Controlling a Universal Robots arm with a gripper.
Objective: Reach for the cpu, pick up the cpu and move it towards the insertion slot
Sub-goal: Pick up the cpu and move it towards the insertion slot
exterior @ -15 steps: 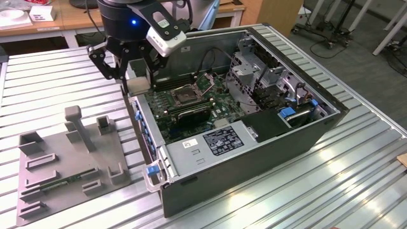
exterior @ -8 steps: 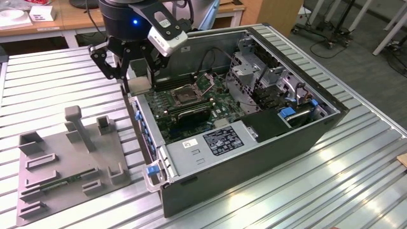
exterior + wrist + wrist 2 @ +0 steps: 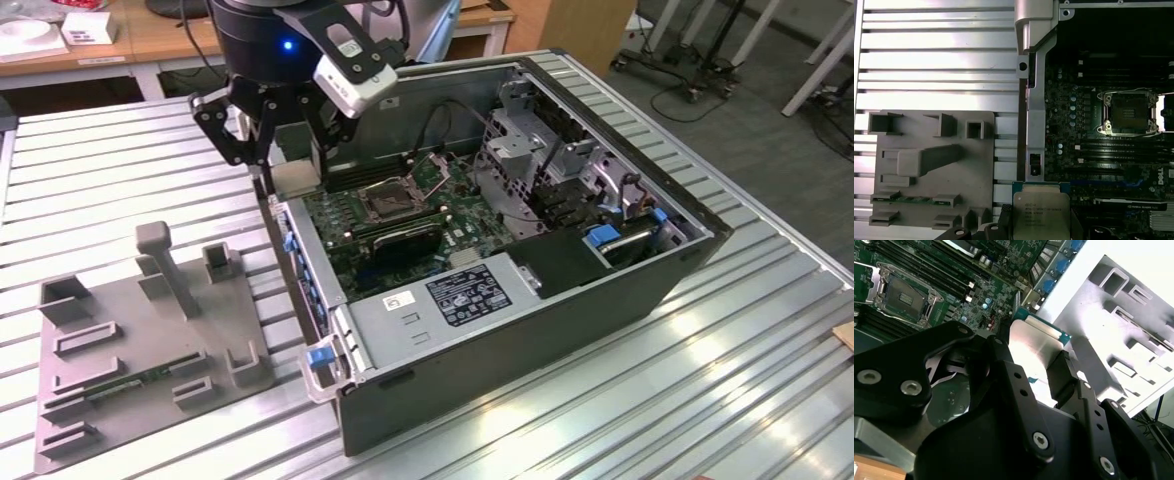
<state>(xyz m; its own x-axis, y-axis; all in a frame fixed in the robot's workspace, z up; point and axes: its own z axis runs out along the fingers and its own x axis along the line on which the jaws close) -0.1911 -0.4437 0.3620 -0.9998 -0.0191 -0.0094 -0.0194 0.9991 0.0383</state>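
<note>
My gripper (image 3: 295, 172) is shut on the cpu (image 3: 296, 180), a thin square chip with a silvery-white face. It hangs in the air over the open computer case's wall, on the side nearest the grey fixture plate. In both wrist views the cpu (image 3: 1040, 212) (image 3: 1030, 337) sits between the black fingers (image 3: 1004, 365), its green edge showing. The insertion slot (image 3: 396, 198) is a metal-framed square socket with a dark centre on the green motherboard. It lies inside the case, a short way off from the held chip, and appears in both wrist views (image 3: 1130, 113) (image 3: 901, 292).
The open computer case (image 3: 534, 350) lies on a ribbed metal table (image 3: 120, 170). A grey fixture plate (image 3: 134, 330) with posts and recesses lies at the exterior view's left, with a green memory stick (image 3: 913, 199) in it. Long black memory slots (image 3: 1114, 147) flank the socket.
</note>
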